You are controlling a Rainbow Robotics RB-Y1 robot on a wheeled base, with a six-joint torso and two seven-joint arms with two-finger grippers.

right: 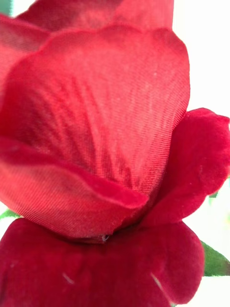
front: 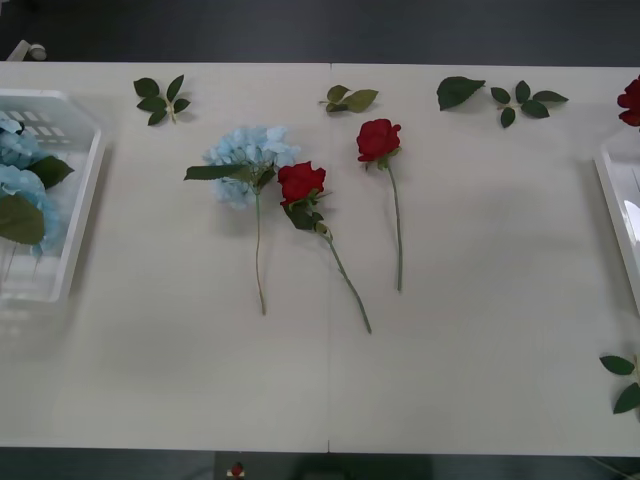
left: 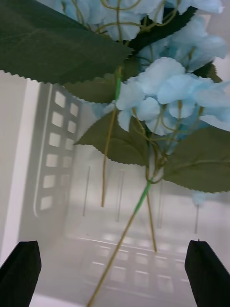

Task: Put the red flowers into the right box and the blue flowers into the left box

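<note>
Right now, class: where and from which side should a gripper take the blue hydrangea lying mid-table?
Probably grip the blue hydrangea by its bare thin stem, below the head, coming from above. The stem lies flat, free of the neighbouring red rose there.

Prob. a lab: bare white table point(front: 480, 330) w/ staged fake flowers, dark floor.

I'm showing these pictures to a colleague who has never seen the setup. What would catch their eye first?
Probably the three flowers lying mid-table: a pale-blue hydrangea with a red rose touching its right side, and a second red rose apart, farther right. Next, the slotted left box at the table's left edge, already holding blue flowers, with the left gripper open above it. The right wrist view shows red petals up close.
</note>
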